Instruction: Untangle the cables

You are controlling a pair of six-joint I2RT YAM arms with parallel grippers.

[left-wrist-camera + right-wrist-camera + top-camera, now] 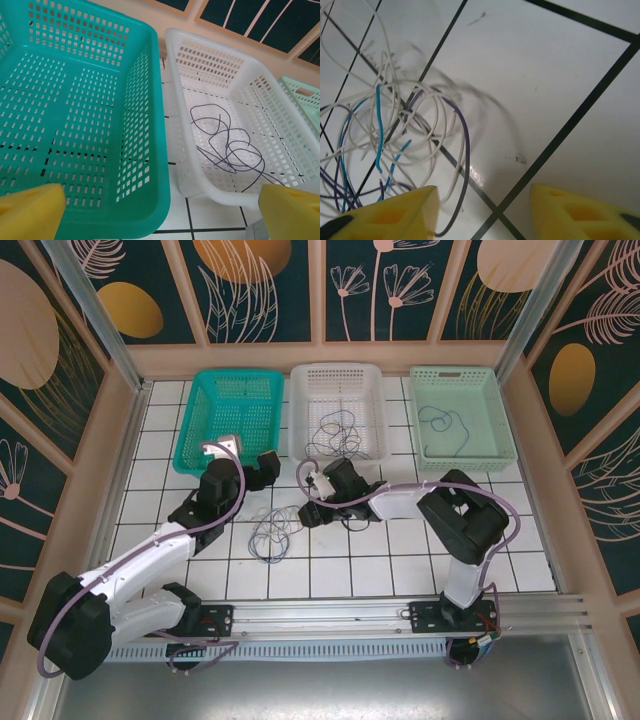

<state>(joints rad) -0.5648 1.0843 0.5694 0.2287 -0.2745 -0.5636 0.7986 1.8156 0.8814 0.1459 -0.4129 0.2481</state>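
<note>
Right hand (485,212) hangs released at 4 o'clock of the cables (395,140). One purple strand (466,145) runs 12 to 6 o'clock.

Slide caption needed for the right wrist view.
Open right gripper beside tangled thin white, blue and purple cables on white tiles.

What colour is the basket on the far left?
The left basket is teal green, its walls and floor perforated with rows of small slots; clearest in the left wrist view.
</note>
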